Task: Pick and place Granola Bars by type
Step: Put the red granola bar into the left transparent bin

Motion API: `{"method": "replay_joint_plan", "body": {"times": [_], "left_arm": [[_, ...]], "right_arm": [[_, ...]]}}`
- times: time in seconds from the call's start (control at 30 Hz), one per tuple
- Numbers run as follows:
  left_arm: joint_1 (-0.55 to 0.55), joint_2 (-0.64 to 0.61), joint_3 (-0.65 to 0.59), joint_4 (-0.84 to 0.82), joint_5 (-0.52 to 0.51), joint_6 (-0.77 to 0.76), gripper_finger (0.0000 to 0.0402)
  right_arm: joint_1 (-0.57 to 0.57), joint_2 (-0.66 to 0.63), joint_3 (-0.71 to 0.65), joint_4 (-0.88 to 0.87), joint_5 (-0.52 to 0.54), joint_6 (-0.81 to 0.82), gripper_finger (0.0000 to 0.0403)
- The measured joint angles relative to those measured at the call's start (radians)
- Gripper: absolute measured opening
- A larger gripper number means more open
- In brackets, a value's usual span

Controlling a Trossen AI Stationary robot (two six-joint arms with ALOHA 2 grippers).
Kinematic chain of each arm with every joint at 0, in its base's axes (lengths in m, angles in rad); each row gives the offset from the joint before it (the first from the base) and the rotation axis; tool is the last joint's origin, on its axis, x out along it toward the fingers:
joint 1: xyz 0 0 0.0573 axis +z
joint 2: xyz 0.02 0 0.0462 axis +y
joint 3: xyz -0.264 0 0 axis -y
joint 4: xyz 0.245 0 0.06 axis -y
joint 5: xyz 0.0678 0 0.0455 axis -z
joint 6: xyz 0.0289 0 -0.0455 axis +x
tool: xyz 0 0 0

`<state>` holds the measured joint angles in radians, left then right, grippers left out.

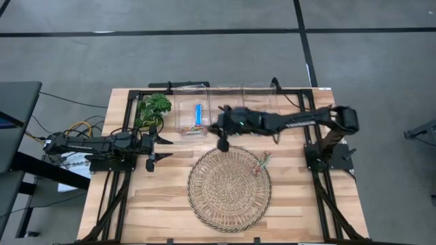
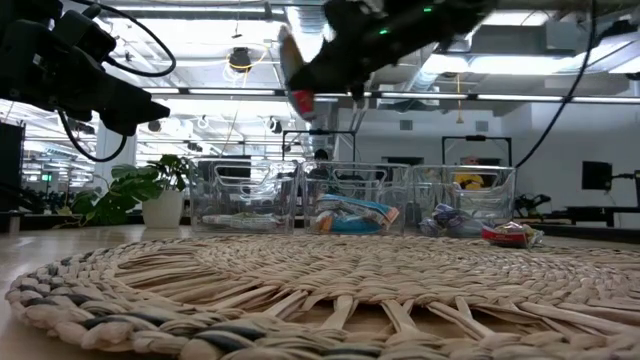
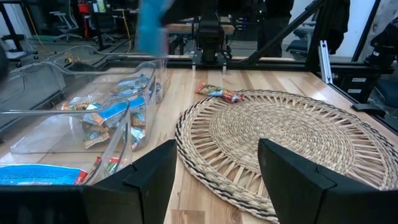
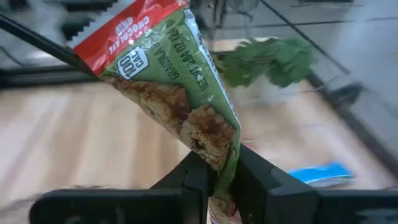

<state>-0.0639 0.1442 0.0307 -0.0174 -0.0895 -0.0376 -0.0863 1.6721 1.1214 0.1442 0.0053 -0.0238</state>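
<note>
My right gripper [image 4: 219, 167] is shut on a green and red granola bar [image 4: 168, 87] and hangs in the air [image 1: 218, 126] beside the leftmost of three clear bins [image 1: 191, 112] at the table's far side. That bin holds a blue bar [image 1: 198, 114] and other bars [image 3: 109, 118]. One more bar [image 1: 262, 162] lies on the right rim of the round woven mat [image 1: 229, 180]. My left gripper [image 3: 214, 180] waits open at the table's left [image 1: 151, 146], level, with nothing between its fingers. My right gripper pinches the bar's wrapper near one end [image 4: 221, 158] between its two fingers. The rest of the bar sticks out beyond the fingertips, tilted, its red sealed end [image 4: 124, 25] farthest from them. The bar is lifted clear of the table and the bins [image 2: 297, 78].
A green potted plant [image 1: 153, 109] stands left of the bins. The middle bin [image 2: 345, 205] and the right bin [image 2: 465, 205] also hold wrapped bars. Bare wood shows around the mat, toward the table's near edge [image 1: 157, 204].
</note>
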Motion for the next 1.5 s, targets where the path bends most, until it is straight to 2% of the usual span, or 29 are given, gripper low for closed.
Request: {"method": "replay_joint_plan", "body": {"times": [0.17, 0.33, 0.57, 0.83, 0.93, 1.27, 1.37, 1.5], "left_arm": [[0.0, 0.0, 0.0, 0.0, 0.0, 0.0, 0.022], [0.0, 0.0, 0.0, 0.0, 0.001, 0.0, 0.022], [0.0, 0.0, 0.0, 0.0, 0.003, 0.0, 0.022], [0.0, 0.0, 0.0, 0.0, 0.003, 0.0, 0.022], [0.0, 0.0, 0.0, 0.0, 0.003, 0.0, 0.022], [0.0, 0.0, 0.0, 0.0, 0.003, 0.0, 0.022], [0.0, 0.0, 0.0, 0.0, 0.003, 0.0, 0.022], [0.0, 0.0, 0.0, 0.0, 0.003, 0.0, 0.022]], "right_arm": [[-0.057, 0.138, 0.226, -0.197, 0.007, -0.16, 0.0047], [-0.092, 0.277, 0.459, -0.42, 0.091, -0.301, 0.0047], [-0.114, 0.431, 0.677, -0.557, 0.161, -0.507, 0.0047], [-0.118, 0.513, 0.734, -0.546, 0.196, -0.659, 0.006], [-0.121, 0.526, 0.735, -0.54, 0.233, -0.666, 0.009], [-0.119, 0.527, 0.735, -0.54, 0.233, -0.588, 0.0234], [-0.112, 0.527, 0.735, -0.558, 0.233, -0.553, 0.0255], [-0.09, 0.502, 0.734, -0.648, 0.229, -0.501, 0.026]]}}
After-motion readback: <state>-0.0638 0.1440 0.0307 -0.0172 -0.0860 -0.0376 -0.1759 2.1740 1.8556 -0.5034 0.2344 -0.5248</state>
